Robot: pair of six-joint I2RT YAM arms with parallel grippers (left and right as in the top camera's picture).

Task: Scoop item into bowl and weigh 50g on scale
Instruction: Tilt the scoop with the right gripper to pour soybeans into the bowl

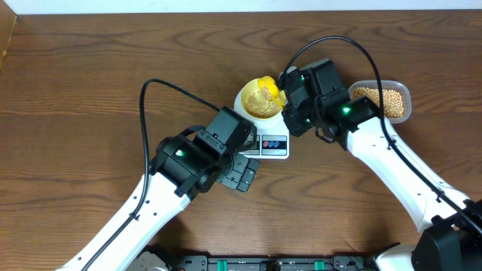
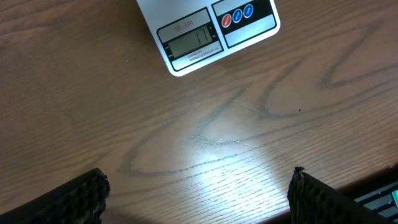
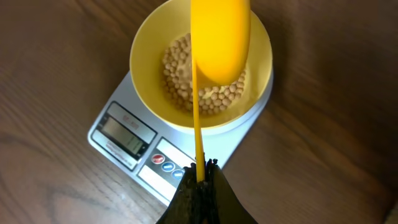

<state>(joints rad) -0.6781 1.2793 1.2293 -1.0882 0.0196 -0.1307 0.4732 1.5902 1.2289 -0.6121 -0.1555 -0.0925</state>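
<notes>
- Right gripper [image 3: 200, 171] is clenched on the scoop [image 3: 221, 43] handle, with the scoop above the bowl [image 3: 142, 68].
- Beans [image 3: 177, 78] lie in the bowl, which stands on the scale [image 3: 121, 134] at the table's [image 2: 93, 112] middle.
- Left gripper [image 2: 199, 190] is spread wide and empty, just in front of the scale.

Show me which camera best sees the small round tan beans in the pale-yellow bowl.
Right wrist: it looks down into the pale-yellow bowl at the tan beans. Overhead shows them tiny, partly under the yellow scoop. Left wrist misses them.

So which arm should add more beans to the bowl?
Right: the right gripper is shut on the yellow scoop over the bowl on the scale; the left gripper is open, empty.
</notes>
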